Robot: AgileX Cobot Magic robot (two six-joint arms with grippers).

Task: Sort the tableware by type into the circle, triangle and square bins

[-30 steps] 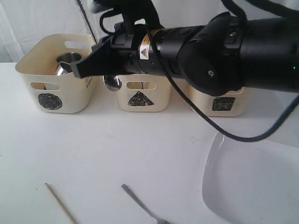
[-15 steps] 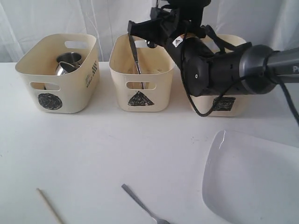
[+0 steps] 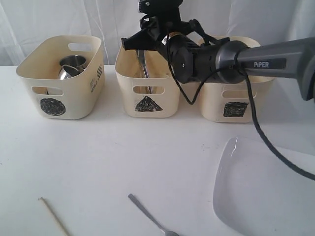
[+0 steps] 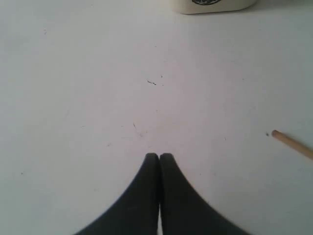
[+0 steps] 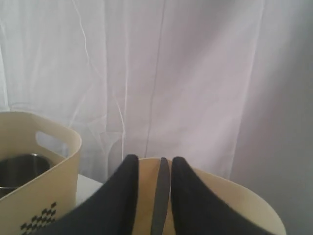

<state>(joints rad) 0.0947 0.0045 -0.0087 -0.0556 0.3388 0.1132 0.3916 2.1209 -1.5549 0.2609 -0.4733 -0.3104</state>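
My right gripper (image 3: 129, 43) hovers over the triangle bin (image 3: 146, 104), open. A metal spoon handle (image 5: 160, 196) stands between its fingers, close to one and clear of the other. The same spoon handle (image 3: 143, 66) leans inside that bin. Steel mugs (image 3: 73, 64) lie in the circle bin (image 3: 74, 105). The square bin (image 3: 235, 109) is partly hidden by the arm. A metal fork (image 3: 147, 216), a wooden chopstick (image 3: 53, 216) and the large white plate (image 3: 266, 191) lie on the table. My left gripper (image 4: 159, 156) is shut and empty above the table, with the chopstick (image 4: 293, 144) off to one side.
A white curtain hangs right behind the three bins. The right arm's black cable loops down across the plate in the exterior view. The right wrist view shows the circle bin's wall (image 5: 44, 191) with a mug (image 5: 19, 169) inside. A bin's base (image 4: 212, 5) edges the left wrist view.
The right arm swung away from the camera to the back and lowered the spoon into the triangle bin. Its fingers now stand apart around the handle.
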